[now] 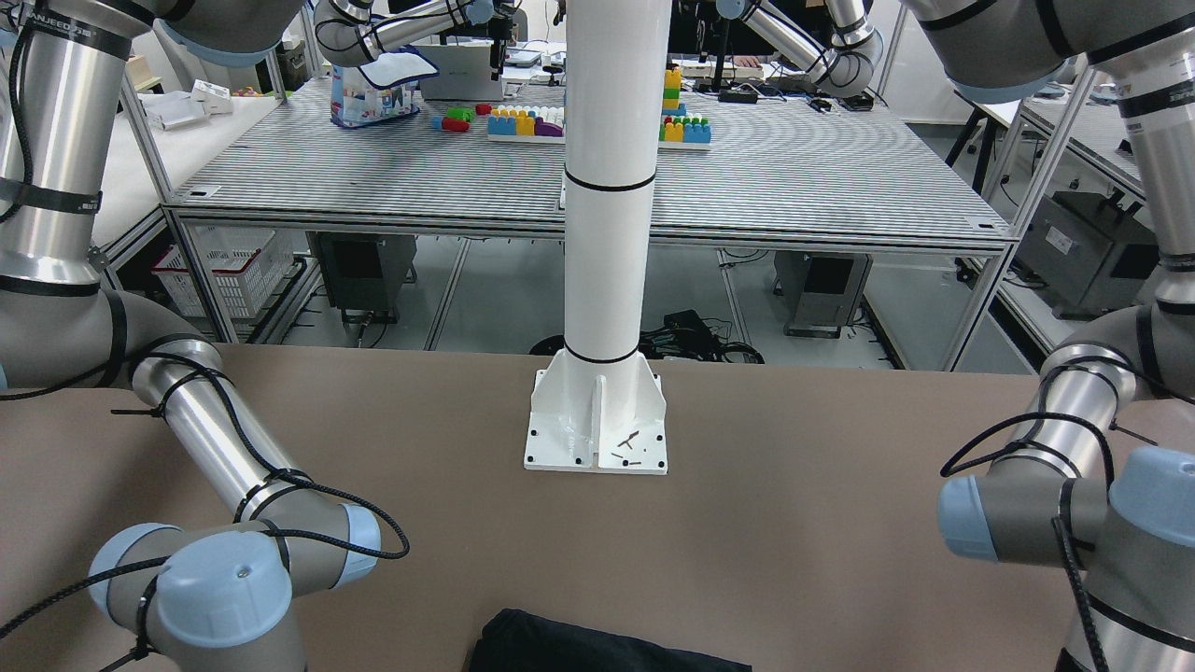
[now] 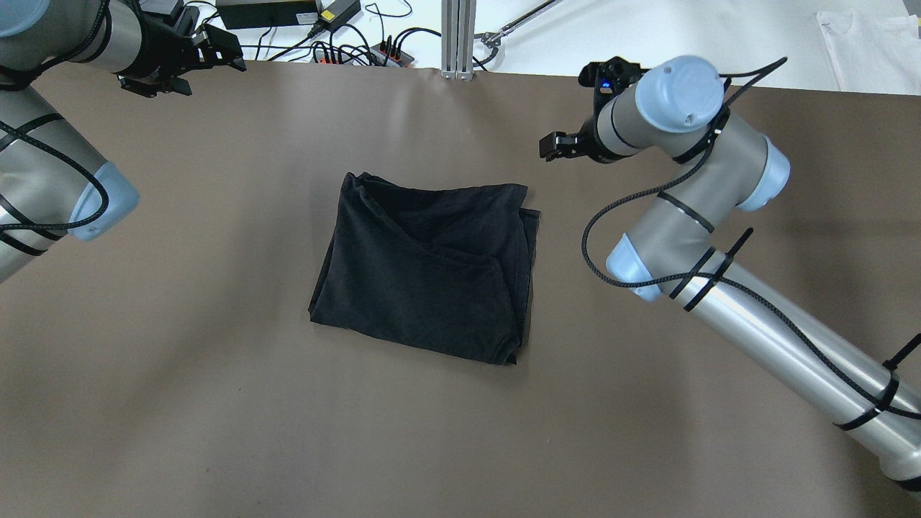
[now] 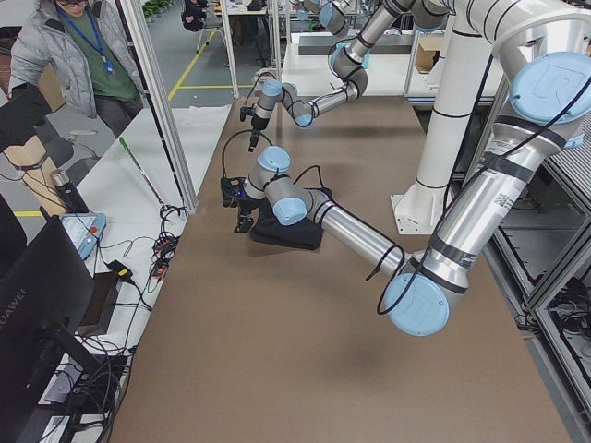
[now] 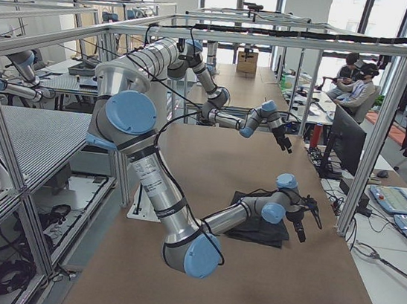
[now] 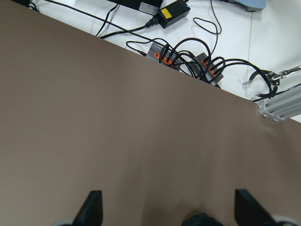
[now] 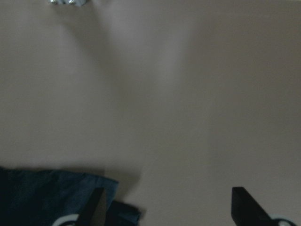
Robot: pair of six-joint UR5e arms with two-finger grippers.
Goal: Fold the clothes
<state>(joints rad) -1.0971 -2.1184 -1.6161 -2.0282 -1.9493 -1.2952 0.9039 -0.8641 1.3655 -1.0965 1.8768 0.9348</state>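
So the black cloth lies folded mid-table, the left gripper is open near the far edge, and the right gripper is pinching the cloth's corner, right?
Not quite. The right gripper is open and empty, apart from the black cloth, beside its far corner; the overhead view shows it. The left gripper and the rest are as you said.

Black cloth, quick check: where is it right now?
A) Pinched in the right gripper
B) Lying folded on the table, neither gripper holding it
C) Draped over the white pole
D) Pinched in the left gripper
B: the overhead view shows the black cloth lying folded on the table, and the wrist views show the left gripper and right gripper open with nothing between the fingers.
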